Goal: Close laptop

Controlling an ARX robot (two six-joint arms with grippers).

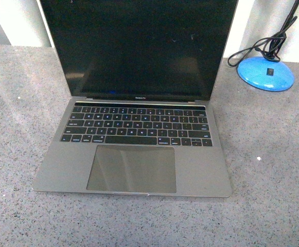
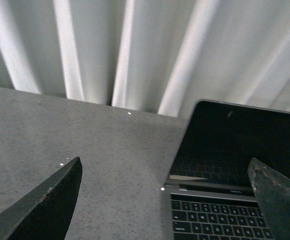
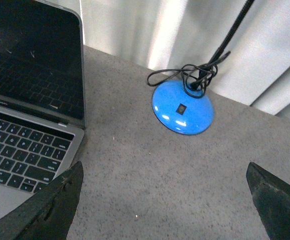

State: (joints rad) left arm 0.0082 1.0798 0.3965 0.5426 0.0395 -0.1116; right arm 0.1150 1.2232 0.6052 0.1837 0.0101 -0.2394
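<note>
The laptop (image 1: 134, 128) stands open mid-frame on the grey tabletop (image 1: 15, 134); left claw (image 2: 165, 160) and right claw (image 3: 164, 164) both gape wide, empty.

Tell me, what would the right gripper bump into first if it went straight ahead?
Probably the bare grey table. The right gripper points down at it, with the blue lamp base further ahead and the laptop off to one side. Depth is hard to judge.

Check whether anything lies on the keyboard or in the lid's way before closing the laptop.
Nothing visible does. On the laptop, the keyboard and trackpad are bare. The blue lamp base stands apart, off its right side, clear of the lid.
</note>
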